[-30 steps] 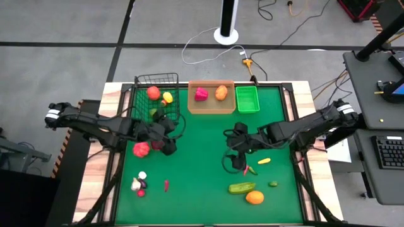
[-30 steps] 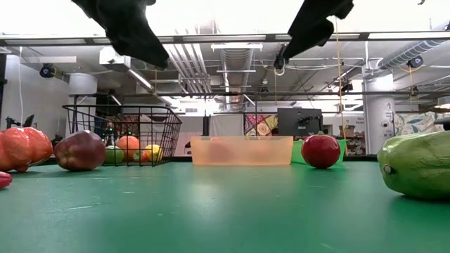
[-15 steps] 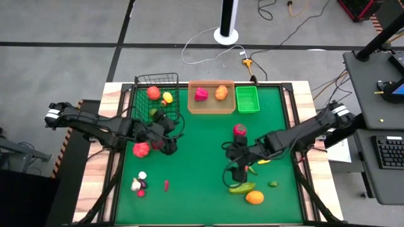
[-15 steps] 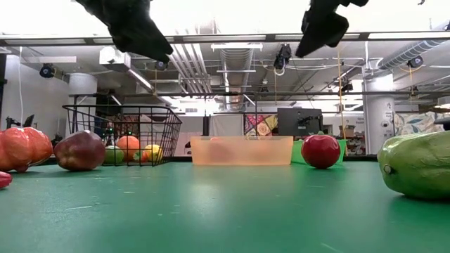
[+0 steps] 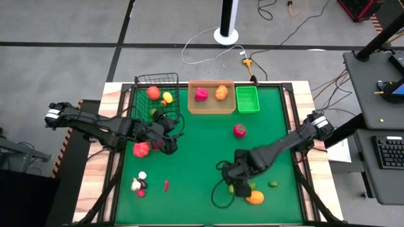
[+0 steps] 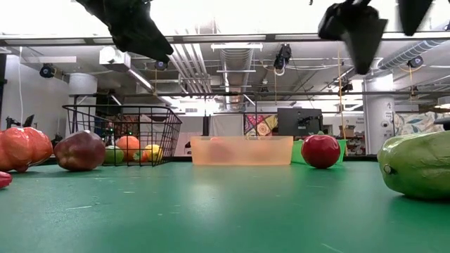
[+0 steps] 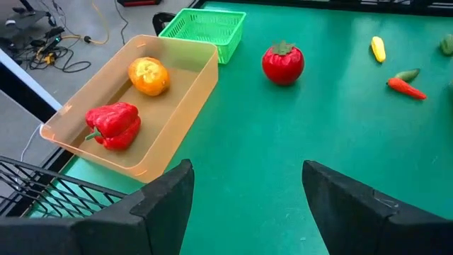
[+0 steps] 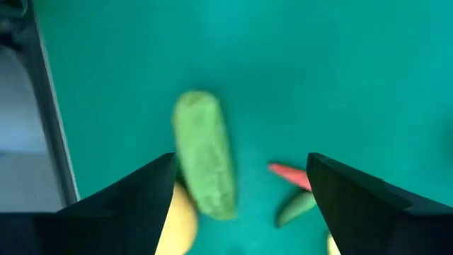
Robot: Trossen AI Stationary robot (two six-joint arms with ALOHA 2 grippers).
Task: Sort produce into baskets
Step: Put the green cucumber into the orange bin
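Produce lies scattered over the green table (image 5: pixel 196 145). At the left sits the black wire-mesh basket (image 5: pixel 156 96), holding a red round piece (image 5: pixel 153 93), a small yellow piece (image 5: pixel 167 97) and a green piece (image 5: pixel 153 113). Just below it the left gripper (image 5: pixel 165 142) hovers with its fingers (image 7: pixel 159 205) spread wide and nothing between them, beside a lumpy red fruit (image 5: pixel 141 149) on the mat. Nearer the front edge lie a cluster of small white, purple and red pieces (image 5: pixel 139 184) and a tiny red chilli (image 5: pixel 166 185). In the middle, at the far edge, the tan shallow rectangular tray (image 5: pixel 211 109) holds a red pepper (image 7: pixel 113 125) and an orange round fruit (image 7: pixel 149 75), with the bright green plastic bin (image 5: pixel 247 99) touching its right side. A red tomato (image 5: pixel 240 130) stands alone on the mat. Farther right, the right gripper (image 5: pixel 235 184) hangs over the green cucumber (image 8: pixel 205 163), fingers (image 8: pixel 131 209) parted and empty, near an orange ball (image 5: pixel 254 197) and a small green piece (image 5: pixel 273 184).
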